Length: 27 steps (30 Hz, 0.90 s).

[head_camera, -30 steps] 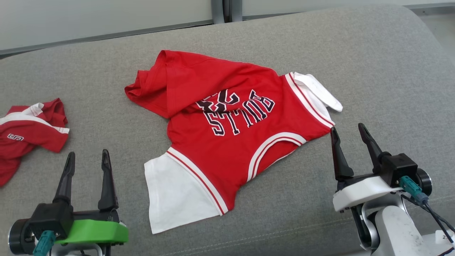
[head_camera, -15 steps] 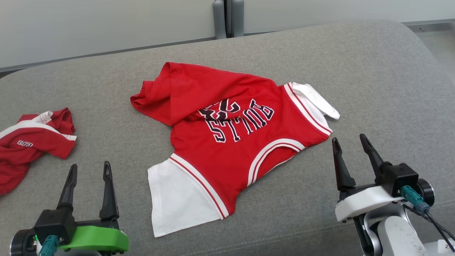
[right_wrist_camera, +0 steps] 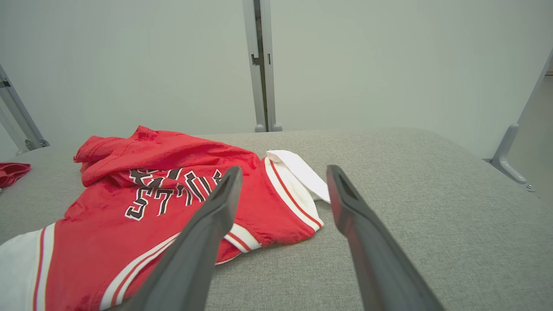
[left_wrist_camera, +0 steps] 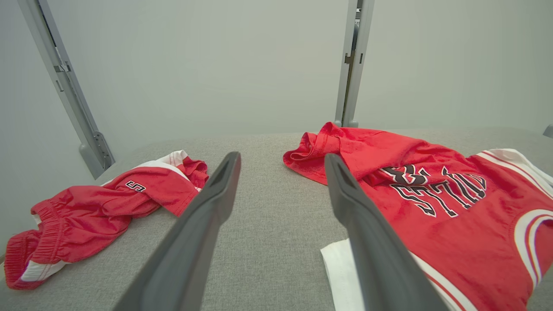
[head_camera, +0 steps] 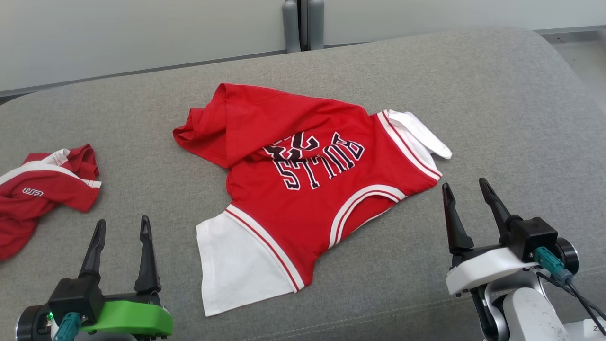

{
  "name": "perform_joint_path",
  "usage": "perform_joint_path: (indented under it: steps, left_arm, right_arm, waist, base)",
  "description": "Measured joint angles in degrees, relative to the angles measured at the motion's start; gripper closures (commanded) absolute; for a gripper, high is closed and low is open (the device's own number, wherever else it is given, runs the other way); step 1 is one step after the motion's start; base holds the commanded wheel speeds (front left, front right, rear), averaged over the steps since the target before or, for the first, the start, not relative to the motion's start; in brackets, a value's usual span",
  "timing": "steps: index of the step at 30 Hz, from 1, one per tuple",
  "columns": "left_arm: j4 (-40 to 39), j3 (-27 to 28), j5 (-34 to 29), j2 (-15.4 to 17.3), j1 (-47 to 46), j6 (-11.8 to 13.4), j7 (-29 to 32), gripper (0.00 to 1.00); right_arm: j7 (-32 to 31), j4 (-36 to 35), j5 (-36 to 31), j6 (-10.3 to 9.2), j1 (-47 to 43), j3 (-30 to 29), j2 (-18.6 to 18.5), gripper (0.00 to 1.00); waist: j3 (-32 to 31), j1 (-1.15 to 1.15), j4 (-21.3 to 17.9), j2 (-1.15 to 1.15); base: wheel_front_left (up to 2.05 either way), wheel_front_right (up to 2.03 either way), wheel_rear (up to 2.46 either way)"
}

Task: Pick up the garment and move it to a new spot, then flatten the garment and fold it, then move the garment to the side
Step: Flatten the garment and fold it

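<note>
Left hand (head_camera: 122,221) and right hand (head_camera: 464,183) both stand wide open and hold nothing, one at each near corner of the grey upholstered surface (head_camera: 497,118). Between them lies the red basketball jersey (head_camera: 303,189), rumpled, with its neckline toward the robot, its dark lettering upside down and its far hem folded over. Its 2 white sleeves spread out, one near each hand. Crumpled red shorts (head_camera: 42,189) lie well apart at the left edge. Behind, a grey post (head_camera: 303,23) stands against the pale wall.

You face a lab test bay: pale panels (head_camera: 142,38) and grey metal posts (head_camera: 315,23) at 12 o'clock, behind a grey upholstered cushion (head_camera: 497,118).
</note>
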State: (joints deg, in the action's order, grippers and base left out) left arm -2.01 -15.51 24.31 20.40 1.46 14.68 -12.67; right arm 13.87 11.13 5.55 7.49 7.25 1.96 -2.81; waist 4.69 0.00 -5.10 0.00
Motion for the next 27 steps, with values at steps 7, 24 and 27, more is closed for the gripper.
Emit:
perform_joint_path:
  steps: [7,24,27]
  left_arm:
    - [-0.07,-0.31,0.0,0.07,-0.18,0.05,-0.01,0.0]
    - [-0.04,-2.21,-0.27,-1.13,-5.0,-0.88,-0.59,0.0]
    - [0.26,-2.83,-0.41,-1.59,-6.54,-1.43,-0.86,0.0]
  right_arm:
    - [0.0,0.23,0.13,0.0,0.02,-0.18,0.0,0.0]
    - [-3.01,16.05,-3.25,0.0,13.61,-0.92,-4.22,0.0]
    - [-3.44,20.59,-3.39,0.0,18.59,0.02,-6.09,0.0]
  waist:
    - [0.18,0.0,0.28,0.0]
    - [4.37,0.0,2.12,0.0]
    - [6.07,0.0,2.7,0.0]
  base:
    - [0.0,0.0,0.0]
    - [0.0,0.0,0.0]
    - [0.0,0.0,0.0]
